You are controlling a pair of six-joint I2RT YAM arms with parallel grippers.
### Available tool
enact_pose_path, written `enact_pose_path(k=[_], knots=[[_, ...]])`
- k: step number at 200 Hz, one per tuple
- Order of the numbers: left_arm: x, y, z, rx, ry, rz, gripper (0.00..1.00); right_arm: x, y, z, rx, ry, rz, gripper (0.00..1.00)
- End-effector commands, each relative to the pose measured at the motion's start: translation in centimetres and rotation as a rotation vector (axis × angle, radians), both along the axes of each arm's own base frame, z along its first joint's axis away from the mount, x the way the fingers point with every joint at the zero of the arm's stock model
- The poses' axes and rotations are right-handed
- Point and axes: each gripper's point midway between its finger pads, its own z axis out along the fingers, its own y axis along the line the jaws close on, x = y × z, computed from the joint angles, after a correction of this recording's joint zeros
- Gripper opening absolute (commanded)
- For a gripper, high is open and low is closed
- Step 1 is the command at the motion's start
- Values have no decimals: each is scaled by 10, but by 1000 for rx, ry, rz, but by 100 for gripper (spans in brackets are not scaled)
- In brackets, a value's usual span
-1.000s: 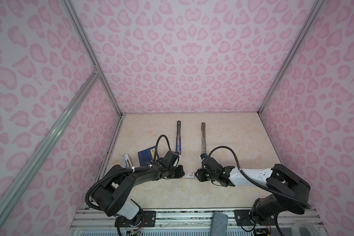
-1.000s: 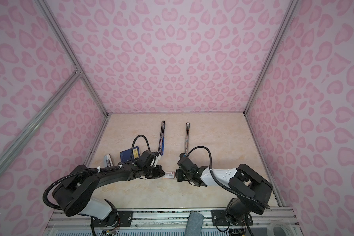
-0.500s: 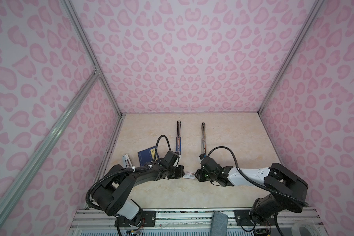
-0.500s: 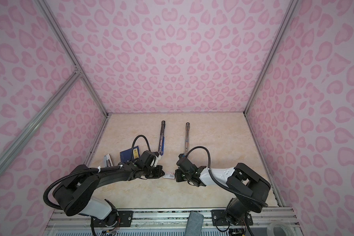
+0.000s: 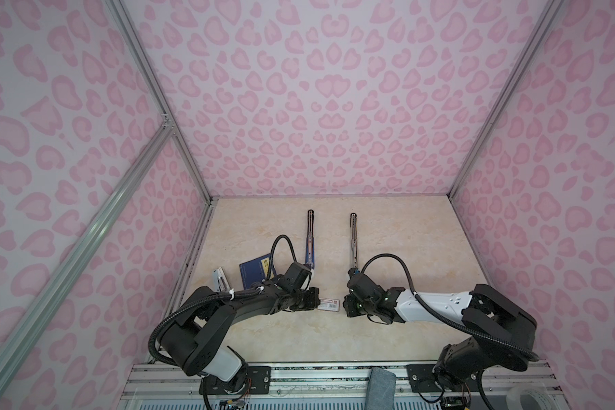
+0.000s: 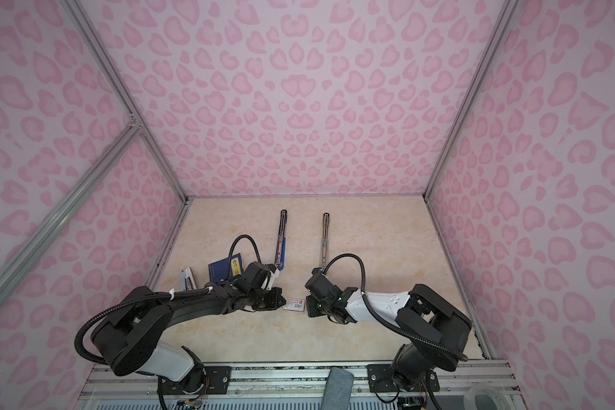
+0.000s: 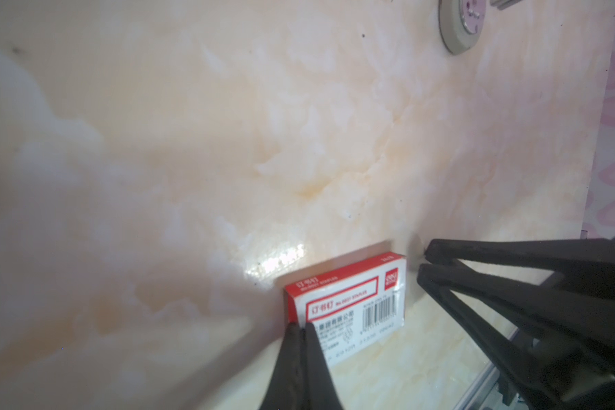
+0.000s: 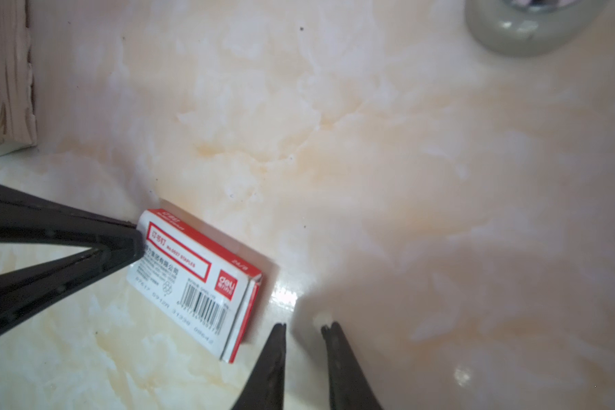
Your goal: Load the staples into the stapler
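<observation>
Marbled beige table [image 5: 405, 230] fills the lower middle, pink heart-print walls [image 5: 316, 88] all round. Left of centre lies a dark blue booklet [image 5: 253, 273]. Up and to its right, a bluish rod [image 5: 309, 241] and a silver rod [image 5: 353, 245] lie side by side, apart. Tape roll [image 5: 524, 395] sits bottom right.

The walls [image 5: 299, 106] carry pink blotches and heart shapes on pale lilac. The table [image 5: 387, 248] is cream marble with faint orange veining. The box [image 8: 192, 273] is white with a red border, a red logo patch and a black barcode. The booklet [image 5: 253, 273] is dark blue with a yellow label. The left arm [image 5: 228, 309] is black; the right arm [image 5: 434, 307] has a white forearm. The fingers [image 8: 274, 362] are black.
</observation>
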Motion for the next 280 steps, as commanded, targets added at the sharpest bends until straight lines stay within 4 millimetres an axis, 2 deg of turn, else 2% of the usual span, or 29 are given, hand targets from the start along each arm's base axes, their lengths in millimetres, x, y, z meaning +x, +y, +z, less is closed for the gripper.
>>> enact_pose_path(k=[1,33,92,155,199,220,257,280], knots=[[4,-1,5,-8,-21,11,4,-2,1,6,5,-6,12,29],[5,-1,6,-7,-25,12,4,0,18,21,46,-34,52,35],[5,-1,5,-6,-21,12,4,0,27,7,28,0,68,32],[5,-1,5,-1,-26,12,4,-4,7,-9,-59,23,48,26],[5,0,3,2,-25,13,4,-3,-11,-12,-100,20,17,25],[5,0,4,0,-27,13,4,-2,-13,-9,-105,14,14,25],[5,0,4,-1,-26,14,3,-1,7,11,-19,-18,44,32],[6,-1,4,-4,-26,16,4,-2,20,14,-3,-24,68,33]])
